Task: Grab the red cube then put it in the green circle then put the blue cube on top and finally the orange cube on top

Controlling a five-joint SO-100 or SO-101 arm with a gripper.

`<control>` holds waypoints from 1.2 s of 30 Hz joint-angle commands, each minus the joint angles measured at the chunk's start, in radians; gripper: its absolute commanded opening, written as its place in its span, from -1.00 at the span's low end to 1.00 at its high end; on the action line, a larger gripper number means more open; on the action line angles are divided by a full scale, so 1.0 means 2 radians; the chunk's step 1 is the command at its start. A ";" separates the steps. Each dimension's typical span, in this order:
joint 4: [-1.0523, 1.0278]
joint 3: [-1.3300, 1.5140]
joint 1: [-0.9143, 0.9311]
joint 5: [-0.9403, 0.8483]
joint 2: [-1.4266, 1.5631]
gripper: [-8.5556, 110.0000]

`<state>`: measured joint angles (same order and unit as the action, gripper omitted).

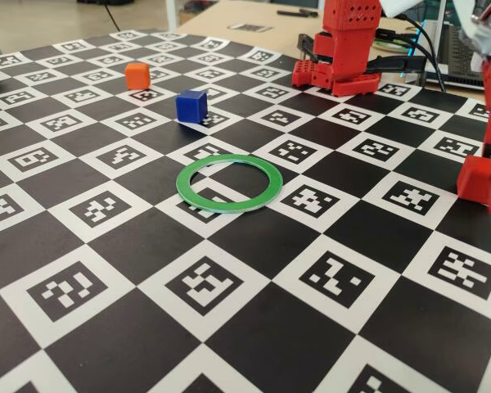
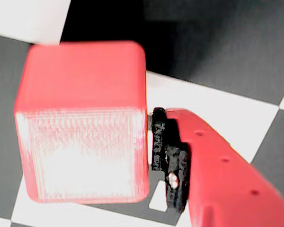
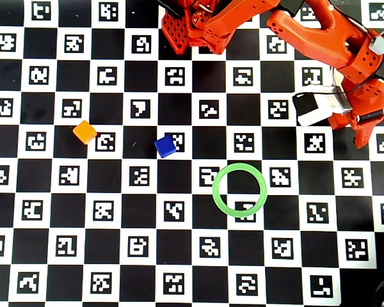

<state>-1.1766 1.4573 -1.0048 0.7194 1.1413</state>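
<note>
Holding the red cube [image 2: 83, 120] against one finger pad [image 2: 168, 156], the gripper [image 3: 365, 134] appeared pinched on it, well to the right of the green circle [image 3: 240, 190] in the overhead view; the second finger was hidden. The circle lay empty. The blue cube [image 3: 165, 146] and orange cube [image 3: 84, 132] sat left of it, untouched. All three placements remained.

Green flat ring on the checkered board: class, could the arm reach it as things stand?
Probably yes. The green flat ring lies empty, with the blue cube and orange cube well off to its left in the overhead view.
</note>
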 commanded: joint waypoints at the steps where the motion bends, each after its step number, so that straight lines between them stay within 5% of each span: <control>1: 0.012 0.002 0.005 0.004 0.015 -0.36; 9: 0.015 0.010 0.004 0.012 0.018 -0.62; 22: -0.065 -0.052 0.031 -0.051 0.064 -0.70; 36: -0.196 -0.110 0.228 -0.171 0.202 -0.67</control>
<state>-1.5248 1.3346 -0.6550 0.4372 1.4174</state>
